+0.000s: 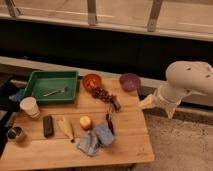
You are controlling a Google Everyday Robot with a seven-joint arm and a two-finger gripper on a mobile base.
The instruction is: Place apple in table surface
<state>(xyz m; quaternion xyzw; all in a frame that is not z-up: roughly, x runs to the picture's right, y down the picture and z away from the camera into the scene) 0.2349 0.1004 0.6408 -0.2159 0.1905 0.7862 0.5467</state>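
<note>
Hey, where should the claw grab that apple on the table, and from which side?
Probably take the apple across its round middle, coming straight down from above: it sits free on the table surface, but a blue cloth and a pale yellow item crowd its sides. The claw hangs beyond the table's right edge.

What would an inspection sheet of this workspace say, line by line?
Surface: light wooden plank tabletop, crowded.
Job's things: small yellow-orange apple resting on the tabletop, front centre.
Clutter: green rectangular tray, orange-red bowl, purple bowl, dark grape cluster, white paper cup, blue cloth.
Grippers: robot gripper beyond the tabletop's right edge, apart from the apple.
Cables: nothing seen.
Surroundings: dark wall behind, speckled floor at right.
</note>
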